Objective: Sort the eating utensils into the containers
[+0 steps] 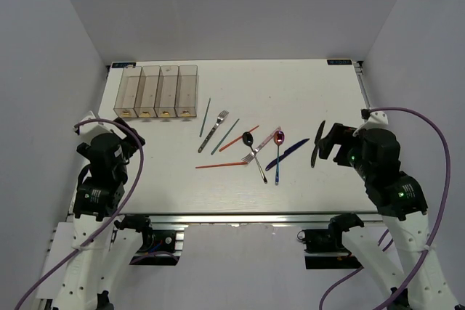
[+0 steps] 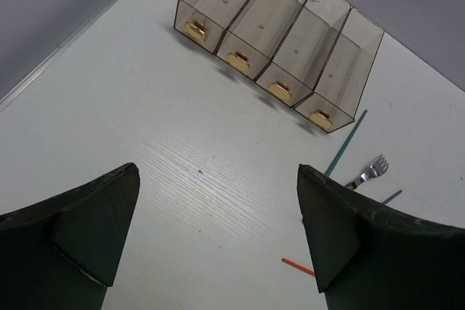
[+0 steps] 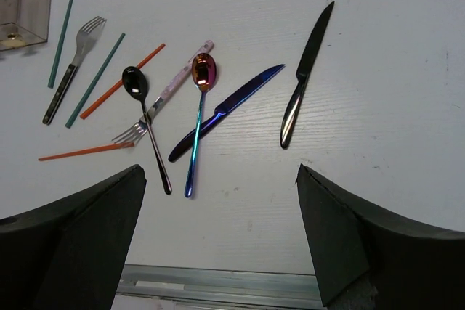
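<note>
Four clear containers (image 1: 156, 92) stand joined in a row at the back left, also in the left wrist view (image 2: 280, 41). The utensils lie loose mid-table: two green chopsticks (image 3: 62, 39), a silver fork (image 3: 73, 67), a red chopstick (image 3: 122, 81), an orange chopstick (image 3: 86, 152), a black spoon (image 3: 145, 121), a second fork (image 3: 163, 99), a pink-red spoon (image 3: 197, 121), a blue knife (image 3: 225, 112) and a dark knife (image 3: 306, 63). My left gripper (image 2: 218, 179) is open and empty, near of the containers. My right gripper (image 3: 220, 179) is open and empty, near of the knives.
The table's front edge with a metal rail (image 3: 218, 284) lies just below my right gripper. White walls close in the table on the left, back and right. The left wrist view shows a green chopstick (image 2: 346, 144) and a fork (image 2: 367, 173) right of the containers.
</note>
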Tool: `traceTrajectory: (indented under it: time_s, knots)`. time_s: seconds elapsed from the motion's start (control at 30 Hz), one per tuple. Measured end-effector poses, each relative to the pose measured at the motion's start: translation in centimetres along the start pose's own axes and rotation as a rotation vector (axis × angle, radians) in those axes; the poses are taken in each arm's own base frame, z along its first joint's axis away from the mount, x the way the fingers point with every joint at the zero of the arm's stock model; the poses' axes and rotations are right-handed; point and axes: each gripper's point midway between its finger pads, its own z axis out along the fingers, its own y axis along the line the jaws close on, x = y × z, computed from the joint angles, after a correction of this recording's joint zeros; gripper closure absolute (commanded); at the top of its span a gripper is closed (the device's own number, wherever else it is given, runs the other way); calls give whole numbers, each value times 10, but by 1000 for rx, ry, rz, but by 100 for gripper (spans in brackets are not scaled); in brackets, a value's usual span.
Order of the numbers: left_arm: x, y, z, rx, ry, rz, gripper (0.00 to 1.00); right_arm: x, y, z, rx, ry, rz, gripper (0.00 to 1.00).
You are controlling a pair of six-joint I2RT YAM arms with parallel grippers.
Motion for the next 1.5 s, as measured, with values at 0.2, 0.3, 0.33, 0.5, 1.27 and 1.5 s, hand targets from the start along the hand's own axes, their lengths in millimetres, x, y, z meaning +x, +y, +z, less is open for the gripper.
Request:
traceTrajectory:
  time_s: [0.2,0.3,0.33,0.5,1.27,1.5]
  knots:
    - [-1,0,-2,3,-7,-7,2,7,18,3,-105,29,9,11]
    - [-4,0,-4,10,-19,-15,2,13,30,11,-158,69,16,11]
    - [-5,1,-5,12,-22,-17,2,15,34,17,-174,88,22,11]
    - [-6,0,-6,17,-29,-21,2,46,42,60,-166,246,54,11]
    - [5,-4,0,31,14,-2,2,204,60,147,136,622,-148,56]
    - [6,-5,0,35,20,3,2,214,53,156,169,617,-152,66]
